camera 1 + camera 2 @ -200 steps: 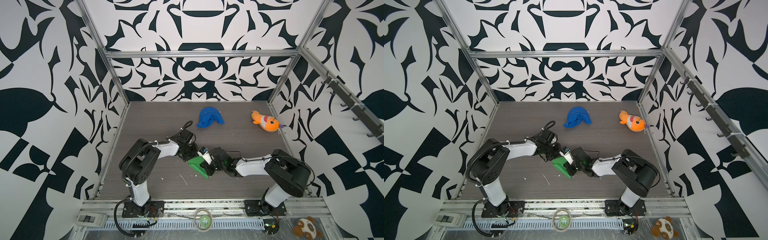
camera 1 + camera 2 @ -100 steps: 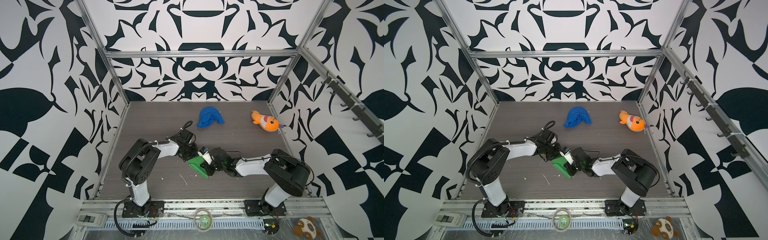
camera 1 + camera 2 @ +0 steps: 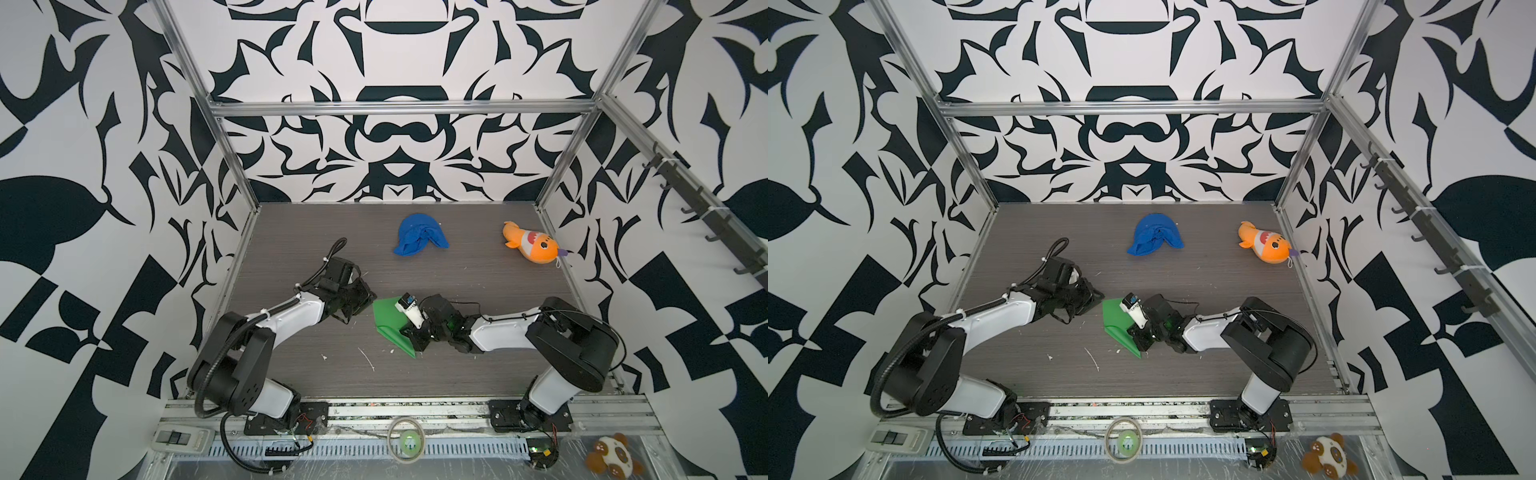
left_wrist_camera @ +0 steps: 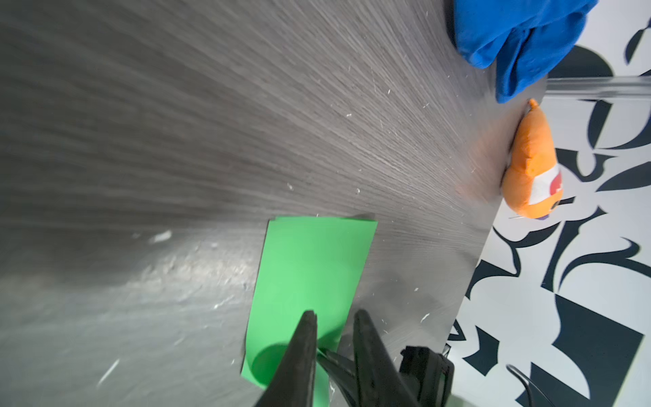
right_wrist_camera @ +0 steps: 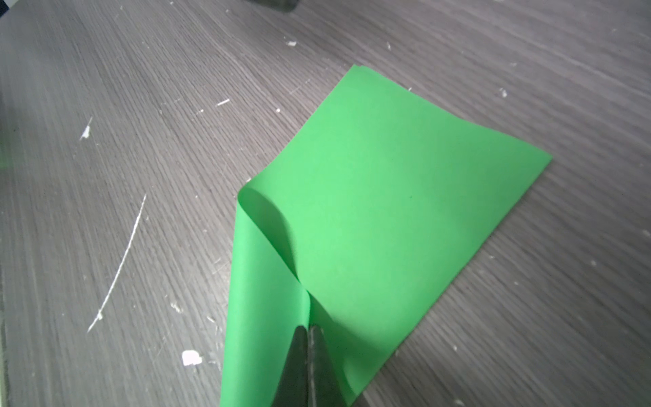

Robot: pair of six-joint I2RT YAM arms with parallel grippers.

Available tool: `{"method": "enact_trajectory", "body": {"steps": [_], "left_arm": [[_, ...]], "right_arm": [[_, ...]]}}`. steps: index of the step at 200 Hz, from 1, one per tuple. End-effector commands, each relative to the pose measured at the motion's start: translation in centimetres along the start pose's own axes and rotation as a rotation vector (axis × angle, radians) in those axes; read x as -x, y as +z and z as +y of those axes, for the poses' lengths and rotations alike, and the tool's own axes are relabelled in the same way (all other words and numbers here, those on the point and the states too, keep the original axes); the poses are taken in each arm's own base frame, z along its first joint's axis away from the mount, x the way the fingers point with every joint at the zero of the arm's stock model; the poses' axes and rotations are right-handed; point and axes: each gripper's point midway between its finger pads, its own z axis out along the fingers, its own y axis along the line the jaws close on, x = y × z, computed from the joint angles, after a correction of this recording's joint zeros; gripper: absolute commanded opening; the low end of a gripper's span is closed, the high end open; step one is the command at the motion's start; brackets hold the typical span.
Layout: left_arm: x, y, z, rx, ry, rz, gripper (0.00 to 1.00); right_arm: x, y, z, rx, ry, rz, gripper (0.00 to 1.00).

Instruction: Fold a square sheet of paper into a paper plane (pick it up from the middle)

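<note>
1. Hidden parts. In both top views the right side of the square sheet of paper [image 3: 386, 318] lies under the right arm's wrist. We see only its left portion, a green wedge just below the centre of the frame. The fingertips of the right tool are hard to make out there against the dark wrist. In both wrist views the frame edge cuts the sheet off at the end nearest the camera.

2. Tool state. In the left wrist view the left tool is released. Its two fingers stand apart, one over the sheet and the other over the bare bench [image 3: 286, 249]. The right tool [image 5: 309, 329] is clenched, grasping the sheet at a raised ridge.

3. Sheet. It is bright green and plain, doubled over on itself and lying on the bench. At the right tool one flap curls into a soft rounded loop. The far edges lie flat and nearly aligned.

4. Other items. A blue cloth [image 3: 419, 235] lies above centre and an orange plush fish [image 3: 532, 247] at upper right. Both are well apart from the sheet.
</note>
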Motion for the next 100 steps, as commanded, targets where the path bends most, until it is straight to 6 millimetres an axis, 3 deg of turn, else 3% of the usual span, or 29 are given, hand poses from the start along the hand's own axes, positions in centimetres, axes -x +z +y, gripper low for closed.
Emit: {"method": "enact_trajectory", "body": {"steps": [1,55,100], "left_arm": [[-0.8,-0.7,0.6,0.003,-0.022,-0.039,0.23],[-6.6,1.1,-0.2,-0.075,0.001,-0.012,0.19],[-9.1,3.6,-0.4,-0.071,0.035,0.039,0.13]], "right_arm": [[0.1,0.3,-0.1,0.001,0.014,0.009,0.02],[-0.1,0.6,-0.2,-0.002,0.020,0.021,0.02],[-0.1,0.8,-0.3,-0.004,0.024,0.023,0.02]]}}
